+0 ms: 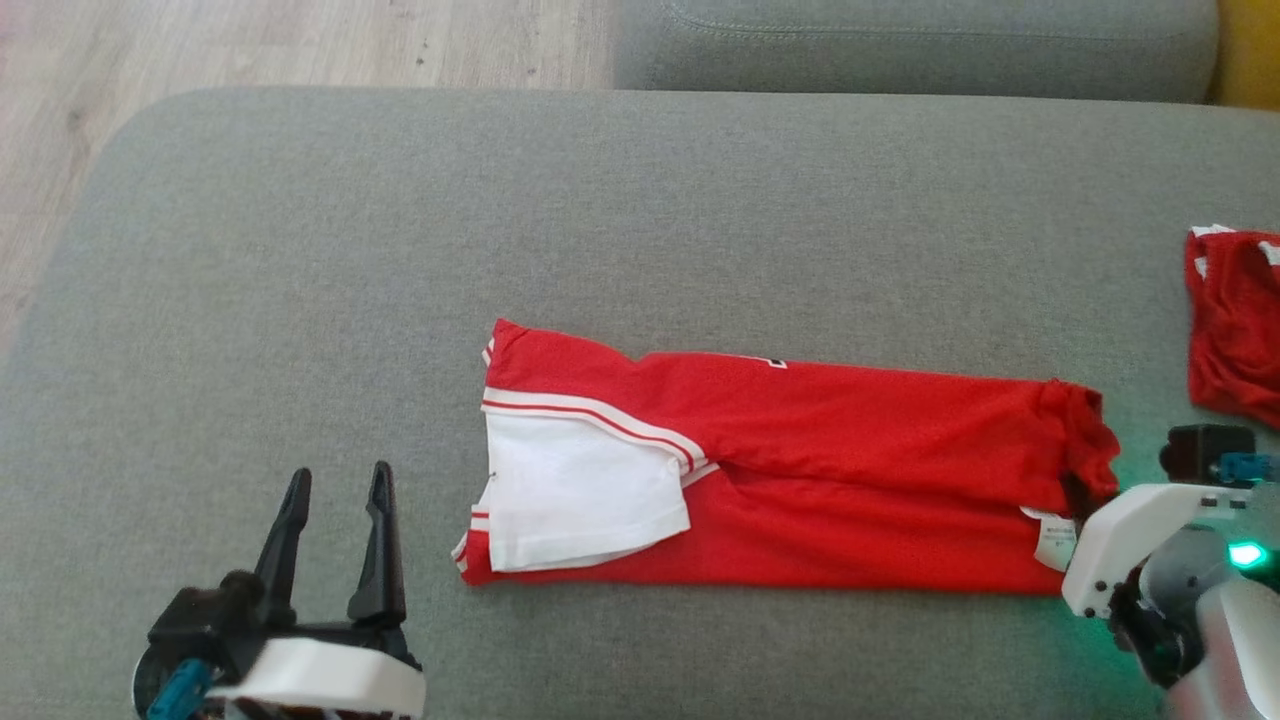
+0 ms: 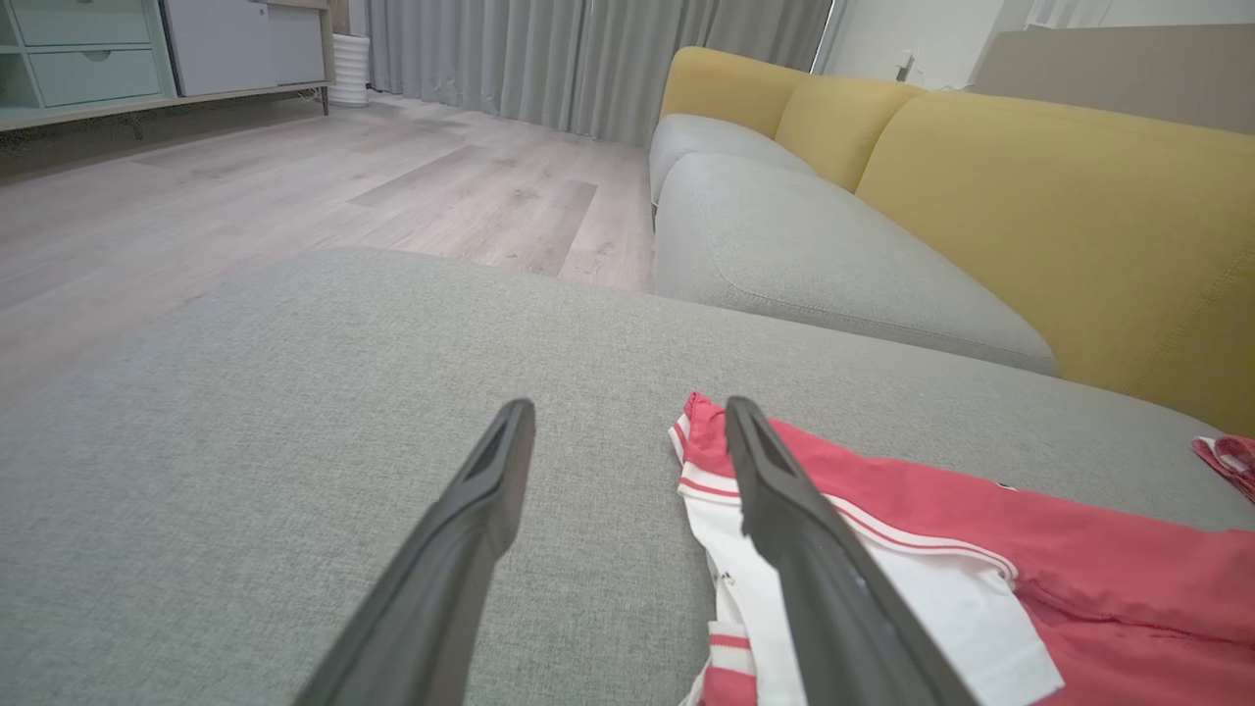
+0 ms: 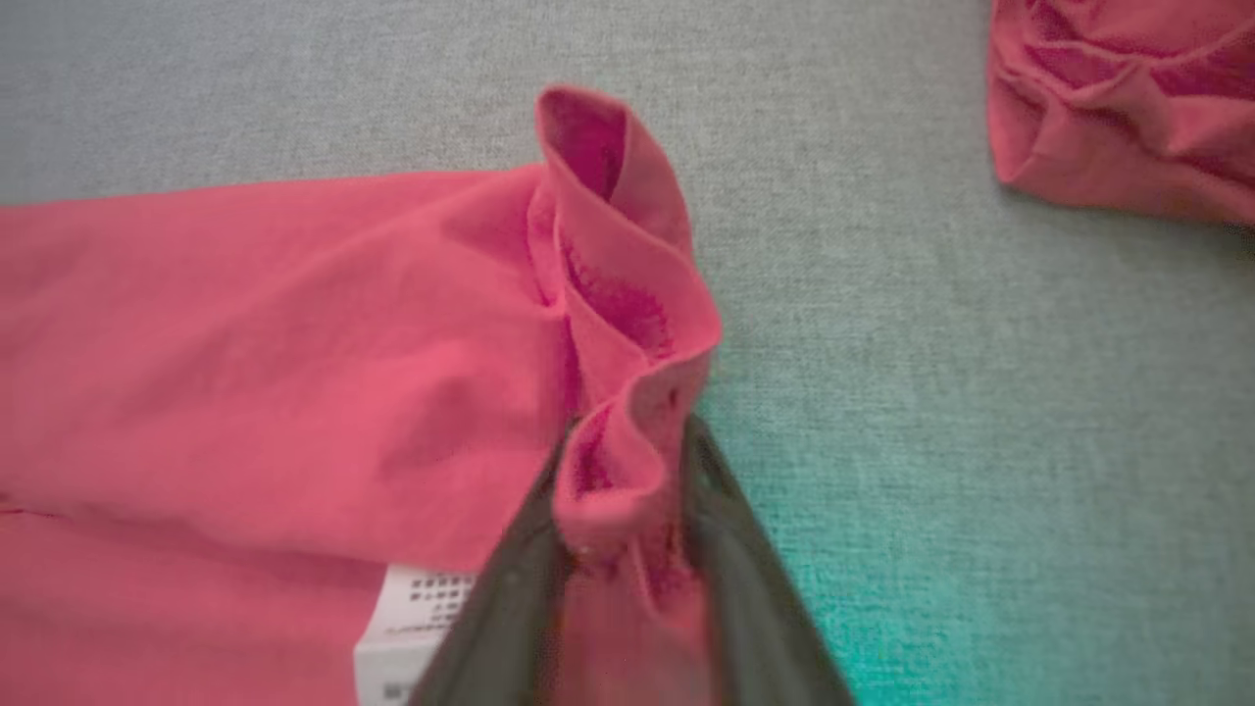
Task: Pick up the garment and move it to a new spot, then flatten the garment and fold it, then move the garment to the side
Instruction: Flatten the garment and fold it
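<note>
Even, soft daylight in all views, shadows faint. Head view slightly washed and soft; green indicator glow (image 1: pixel 1245 555) spills onto the sofa cushion (image 1: pixel 640 200) lower right. Right wrist view blurry overall, garment (image 3: pixel 245 343) weave smeared, fingers (image 3: pixel 750 588) out of focus, teal tint on the cushion. Left wrist view sharpest, brightest by the curtains (image 2: pixel 549 59), wide-angle bending at edges.

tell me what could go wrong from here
The right fingers straddle only a bunched fold at the end of the red jersey, so layers may slip out or lift unevenly. The left fingers stand open, off the cloth, so pulling from one end could drag the jersey and undo the folded white sleeve. A second red garment lies close by and might get snagged.
</note>
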